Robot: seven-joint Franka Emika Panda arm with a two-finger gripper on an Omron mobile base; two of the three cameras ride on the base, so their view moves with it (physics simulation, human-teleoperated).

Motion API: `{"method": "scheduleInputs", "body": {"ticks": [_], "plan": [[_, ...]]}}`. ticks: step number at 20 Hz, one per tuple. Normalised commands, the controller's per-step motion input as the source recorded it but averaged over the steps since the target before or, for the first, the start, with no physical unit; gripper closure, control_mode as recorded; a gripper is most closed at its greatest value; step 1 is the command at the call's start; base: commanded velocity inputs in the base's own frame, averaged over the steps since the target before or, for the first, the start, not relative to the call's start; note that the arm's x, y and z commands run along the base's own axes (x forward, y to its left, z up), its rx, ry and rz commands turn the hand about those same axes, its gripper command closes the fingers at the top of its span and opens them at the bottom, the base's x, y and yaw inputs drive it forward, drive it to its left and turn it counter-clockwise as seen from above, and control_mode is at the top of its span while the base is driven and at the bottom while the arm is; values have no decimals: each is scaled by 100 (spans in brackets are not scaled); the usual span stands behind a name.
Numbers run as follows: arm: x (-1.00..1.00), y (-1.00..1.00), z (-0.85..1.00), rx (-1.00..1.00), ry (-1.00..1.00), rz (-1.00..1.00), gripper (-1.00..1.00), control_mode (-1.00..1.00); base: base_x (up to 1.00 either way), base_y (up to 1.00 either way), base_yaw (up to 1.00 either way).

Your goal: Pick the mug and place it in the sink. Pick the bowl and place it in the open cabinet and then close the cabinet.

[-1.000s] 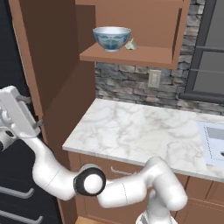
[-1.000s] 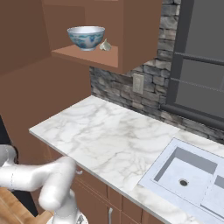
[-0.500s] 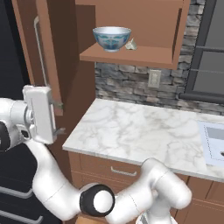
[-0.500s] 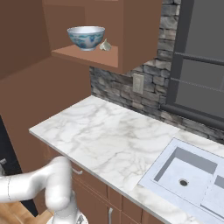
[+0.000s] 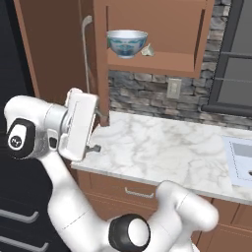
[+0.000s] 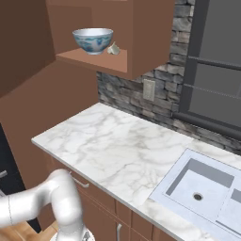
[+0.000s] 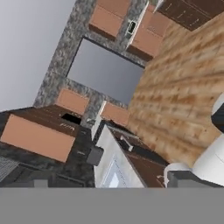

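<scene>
The light blue-grey bowl (image 5: 127, 43) (image 6: 92, 40) rests on the inner shelf of the brown wall cabinet (image 5: 153, 62) (image 6: 136, 42). The cabinet's door (image 5: 54, 54) stands open at the left, its silver bar handle (image 5: 86, 54) upright. My gripper (image 5: 97, 131) is open and empty, just below that handle, at the counter's left end and well under the bowl. The pale sink (image 5: 238, 162) (image 6: 197, 183) lies at the right end of the counter. The mug is out of view.
A small grey-white lump (image 5: 146, 49) lies beside the bowl on the shelf. The marble counter (image 5: 162, 147) runs from under the cabinet to the sink. Behind it are a stone wall with an outlet (image 5: 173, 88) and a dark window (image 6: 212, 70). Base cabinets (image 5: 130, 189) sit below.
My arm has swung from the far left toward the cabinet, bringing the hand up beside the door's lower edge. The silver handle now shows further right. The bowl has not moved.
</scene>
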Motion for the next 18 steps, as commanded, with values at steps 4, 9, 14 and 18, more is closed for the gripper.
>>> {"method": "scheduleInputs", "body": {"ticks": [4,9,14,18], "plan": [[27,-76,0,36,48,1,-100,-100,0,0,0],[42,-56,9,31,62,1,-100,-100,0,0,0],[51,-52,2,31,70,1,-100,-100,0,0,0],[67,-64,2,29,66,6,-100,-100,0,0,0]]}}
